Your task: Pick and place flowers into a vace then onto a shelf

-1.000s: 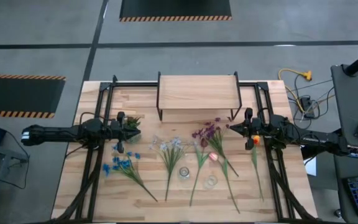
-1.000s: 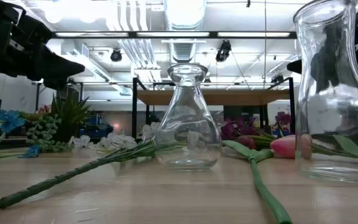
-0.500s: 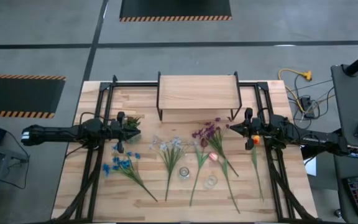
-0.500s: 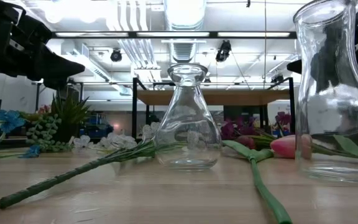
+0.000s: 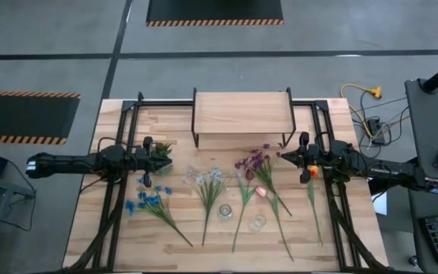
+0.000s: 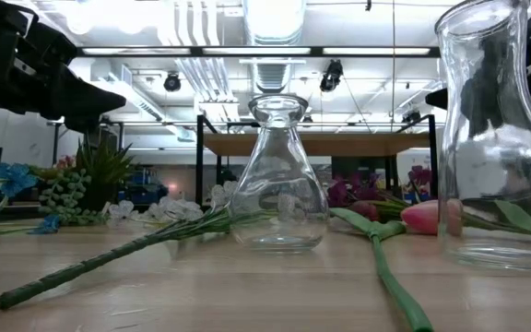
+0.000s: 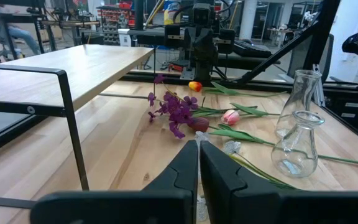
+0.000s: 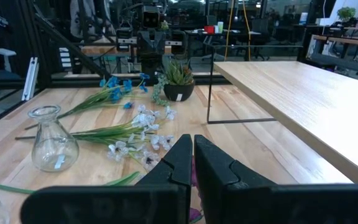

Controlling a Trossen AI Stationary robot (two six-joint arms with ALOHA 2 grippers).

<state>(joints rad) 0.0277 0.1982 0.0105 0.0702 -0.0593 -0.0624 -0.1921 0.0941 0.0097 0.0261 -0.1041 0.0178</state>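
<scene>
**Ana:** Left gripper [image 5: 164, 160] hangs over the left side of the table [image 5: 173, 129], fingers pressed tight together and carrying nothing. Right gripper [image 5: 283, 156] faces it from the other side, clenched just the same, also with nothing between the fingers.

**Ben:** And the flowers?

**Ana:** All lying flat on the wood between the two grippers. Blue stem [image 5: 152, 203] sits just in front of the left gripper, toward the near edge. White-lilac stem [image 5: 206, 185] is farther along, nearer the middle. Purple stem [image 5: 254, 164] lies just beside the right gripper's tips, with a pink tulip [image 5: 261, 192] a little beyond it. An orange-yellow bloom [image 5: 312, 173] rests right under the right gripper's body, its stalk running to the near edge.

**Ben:** Vases?

**Ana:** Two clear glass ones stand upright among the stalks, a round-bellied vase [image 6: 279, 197] and a taller vase [image 6: 499, 138], both with no stems inside.

**Ben:** The shelf?

**Ana:** Shelf [image 5: 242, 113] stands behind and between both grippers, at the far edge, its wooden top bare. A small potted plant [image 8: 178, 78] sits right at the left gripper's tips.
</scene>
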